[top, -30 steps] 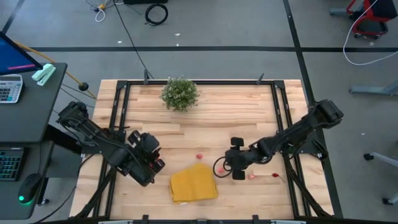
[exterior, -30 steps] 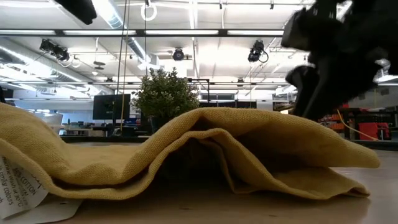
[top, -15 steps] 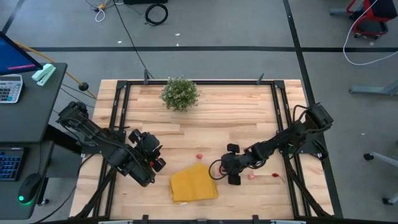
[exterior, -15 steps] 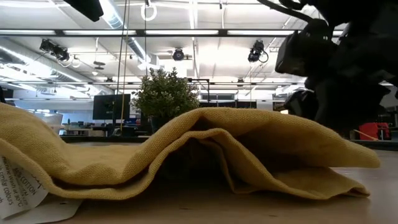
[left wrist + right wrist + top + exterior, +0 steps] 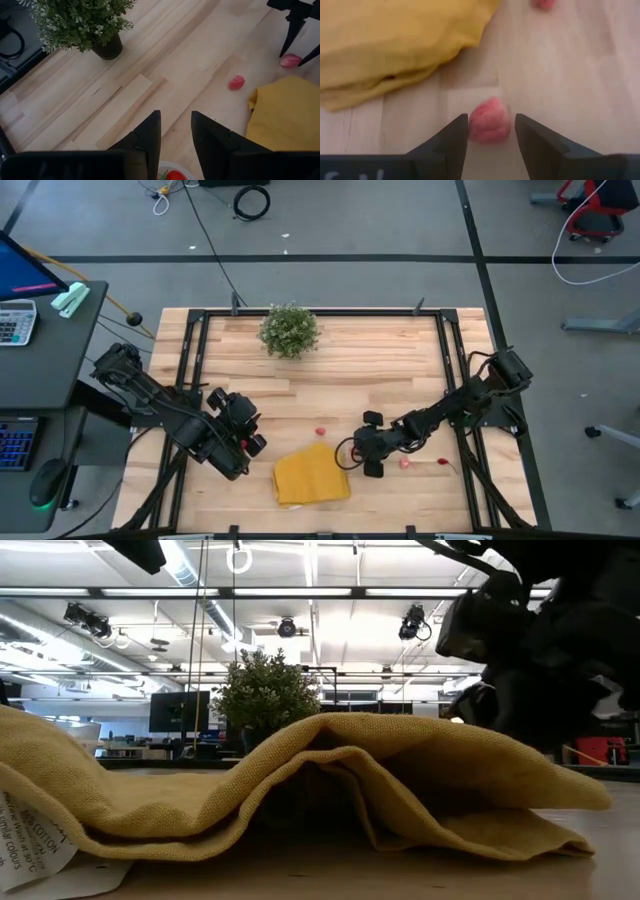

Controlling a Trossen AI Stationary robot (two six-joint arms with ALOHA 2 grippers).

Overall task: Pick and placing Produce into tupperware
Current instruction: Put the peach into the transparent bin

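My right gripper (image 5: 491, 134) stands low over the table beside the yellow cloth (image 5: 312, 475). It is open, with one finger on either side of a pink piece of produce (image 5: 490, 122) that lies on the wood; I cannot tell whether the fingers touch it. A red piece (image 5: 321, 432) lies farther left, and two more pieces (image 5: 405, 463) lie under the right arm. My left gripper (image 5: 175, 135) hangs open high above the table's left part. The tupperware (image 5: 186, 170) shows below it, with a red piece (image 5: 173, 175) inside.
A potted green plant (image 5: 290, 330) stands at the far middle of the table. The yellow cloth (image 5: 300, 780) lies humped close in front of the low camera and hides most of the table there. Bare wood lies between the plant and the cloth.
My right gripper has sunk toward the table and shifted a little toward the left, closer to the yellow cloth. The right arm's elbow has dropped with it. The cloth and the produce lie as before.
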